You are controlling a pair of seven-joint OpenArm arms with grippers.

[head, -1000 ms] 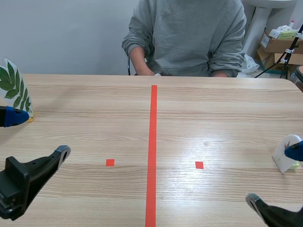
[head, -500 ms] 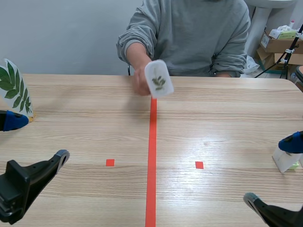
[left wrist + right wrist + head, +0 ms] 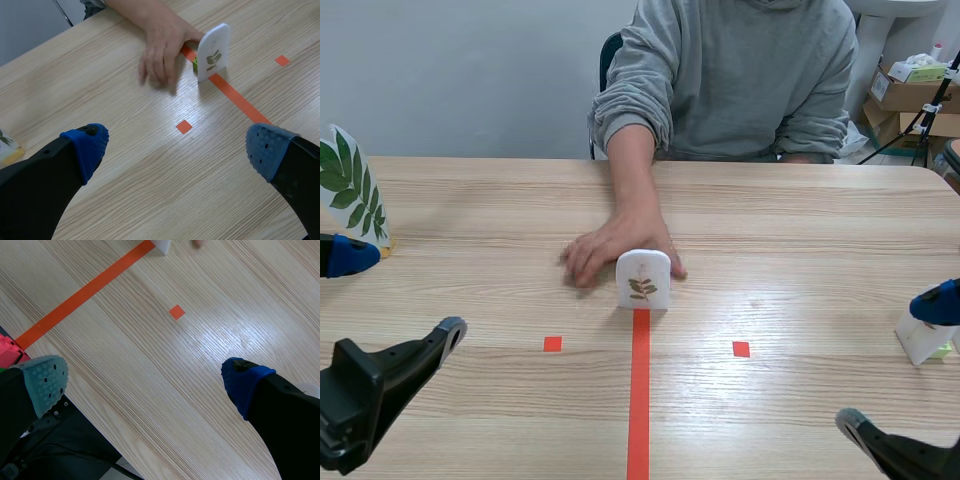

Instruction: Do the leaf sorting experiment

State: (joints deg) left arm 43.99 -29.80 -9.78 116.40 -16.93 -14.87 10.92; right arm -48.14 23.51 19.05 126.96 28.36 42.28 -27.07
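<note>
Leaf card (image 3: 643,280): standing upright partway along the orange tape line (image 3: 639,400), well ahead of both claws and between them, showing a small sprig toward the robot.
Person's hand (image 3: 615,247): lying flat on the tabletop (image 3: 800,240) just behind the card, touching or almost touching it; not showing which.
Left claw (image 3: 177,147): hovering well above the table with fingers spread wide apart, gripping nothing; card sitting ahead and off to its right.
Right claw (image 3: 146,382): gaping wide too, carrying nothing; only a white corner of the card peeking in far ahead.
Main risk: reaching in with the hand lying there, and so bumping or pinching the fingers.
Second risk: tipping the card, thin and tall as it looks; closing off-centre or brushing its face probably knocking it flat.
Third risk: sending both arms to the middle together and clashing over the card.
Sorting risk: misreading so small a sprig and carrying it to the wrong side.
Big leaf card (image 3: 345,185): standing just beside the left claw, on its outer side.
White stand (image 3: 923,340): sitting just beside the right claw, on its outer side.
Orange squares (image 3: 552,344): lying one ahead of each claw; serving as marks only.
Cardboard boxes (image 3: 910,90): sitting far beyond the tabletop, blocking nothing.
Standing in the way: nothing but the hand.
</note>
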